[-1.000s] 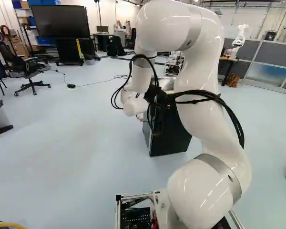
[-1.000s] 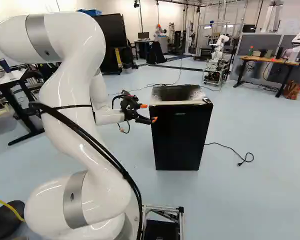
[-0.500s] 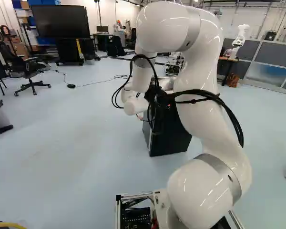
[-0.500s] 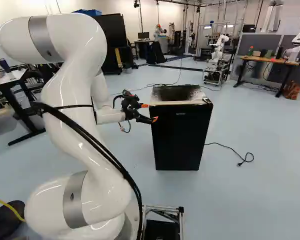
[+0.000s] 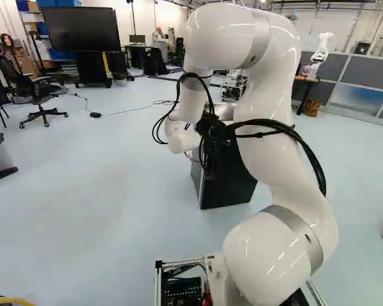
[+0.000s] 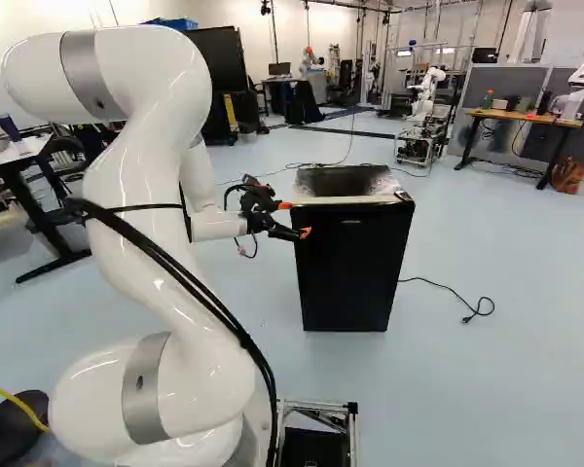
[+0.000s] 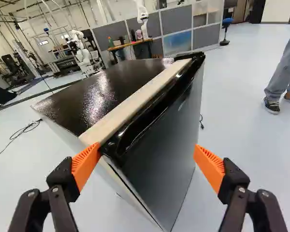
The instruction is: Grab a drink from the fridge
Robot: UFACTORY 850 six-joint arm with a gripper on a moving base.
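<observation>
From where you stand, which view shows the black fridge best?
The right base view: there the fridge shows nearly its whole front. In the left base view, my arm covers part of it; the wrist view gives its top close up.

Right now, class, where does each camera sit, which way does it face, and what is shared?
Left base view: behind-left of the arm, facing ahead, downward; the arm partly hides the fridge.
Right base view: behind-right, facing likewise; arm and gripper show.
Wrist view: on the wrist, facing the fridge's corner; both fingers show.
Both base views share arm and fridge.
</observation>
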